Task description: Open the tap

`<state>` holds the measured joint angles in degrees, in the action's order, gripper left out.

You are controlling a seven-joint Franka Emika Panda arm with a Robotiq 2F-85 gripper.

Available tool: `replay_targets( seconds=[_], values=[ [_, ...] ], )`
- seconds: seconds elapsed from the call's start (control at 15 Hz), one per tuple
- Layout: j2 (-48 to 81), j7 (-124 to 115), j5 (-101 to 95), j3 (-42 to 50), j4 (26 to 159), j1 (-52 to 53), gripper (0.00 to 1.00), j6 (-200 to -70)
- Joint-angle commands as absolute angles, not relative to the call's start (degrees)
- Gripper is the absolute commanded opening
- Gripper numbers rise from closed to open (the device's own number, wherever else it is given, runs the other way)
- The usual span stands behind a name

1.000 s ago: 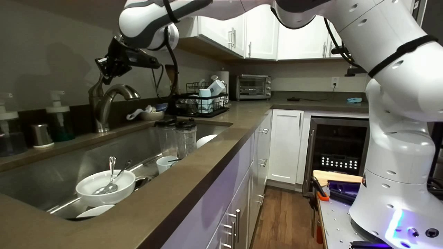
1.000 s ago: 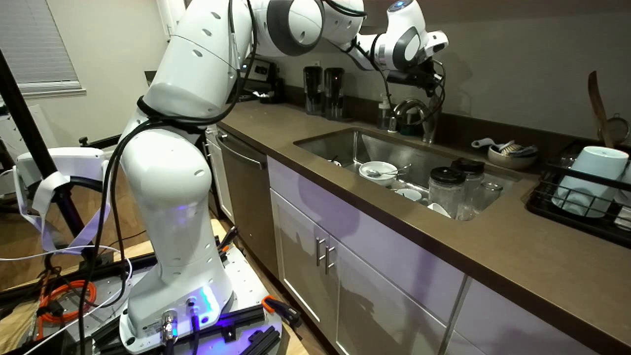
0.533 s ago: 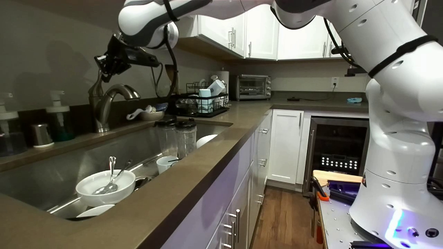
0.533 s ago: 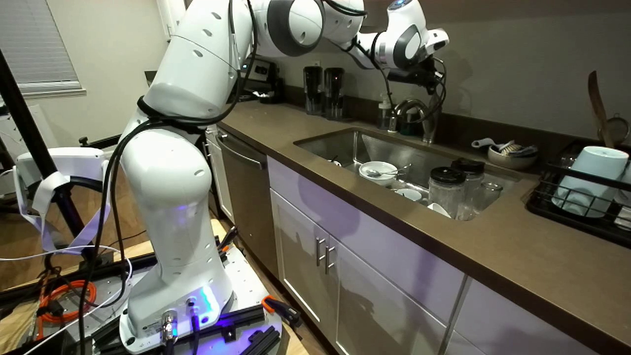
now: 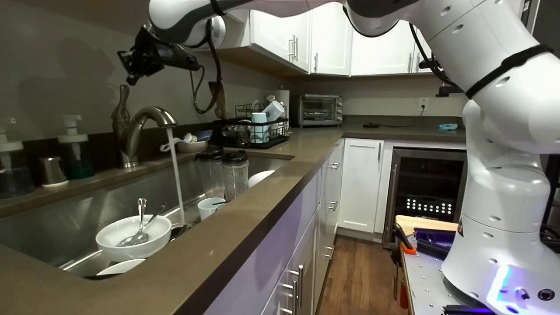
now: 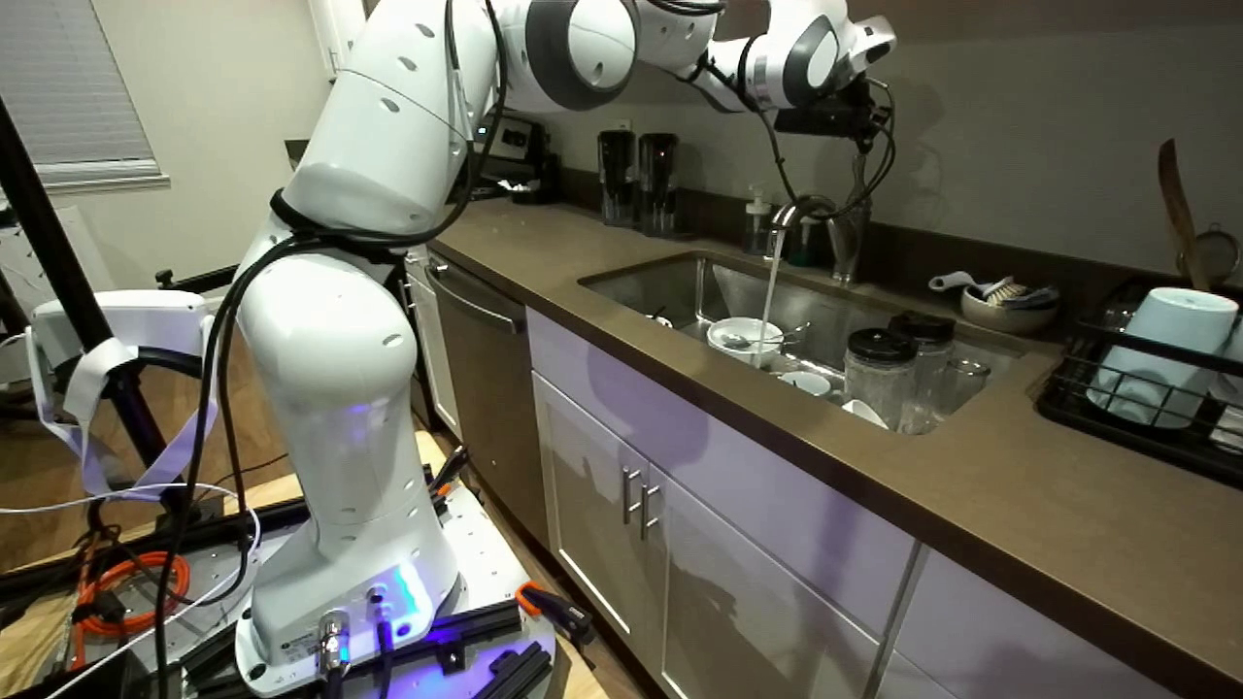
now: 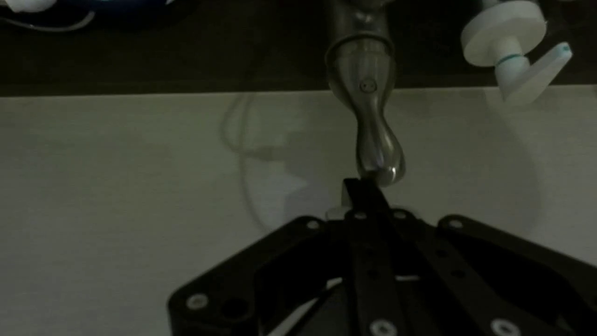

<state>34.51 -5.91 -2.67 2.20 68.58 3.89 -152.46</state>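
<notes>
The tap is a brushed-steel gooseneck at the back of the sink; it shows in both exterior views. Its lever handle points up, and a stream of water runs from the spout into the sink. The stream also shows in an exterior view. My gripper is just above the lever's top, seemingly slightly apart from it. In the wrist view my gripper has its fingers together with nothing between them, and the lever lies just beyond the fingertips. Whether they touch is unclear.
The sink holds a white bowl with spoons, a white cup and lidded jars. Soap bottles stand on one side of the tap. A small bowl and a dish rack stand on the other.
My gripper has risen from the lever's top. The lever's top now shows and stands higher. Water now runs from the spout; none ran before.
</notes>
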Motion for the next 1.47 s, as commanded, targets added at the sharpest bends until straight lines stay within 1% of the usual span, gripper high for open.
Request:
replay_targets(
  seconds=[0.0, 0.53, 0.93, 1.4],
  values=[
    [36.45, -6.6, -2.69, 2.22, 63.88, 4.18, 0.02, -150.97],
    [37.77, -7.55, -2.77, 3.08, 63.04, 4.13, 0.02, -151.07],
    [36.96, -11.78, -6.11, 7.65, 63.92, 5.93, 0.02, -149.22],
    [36.15, -8.61, -6.06, 6.5, 62.22, 6.63, 0.01, -134.21]
  ],
)
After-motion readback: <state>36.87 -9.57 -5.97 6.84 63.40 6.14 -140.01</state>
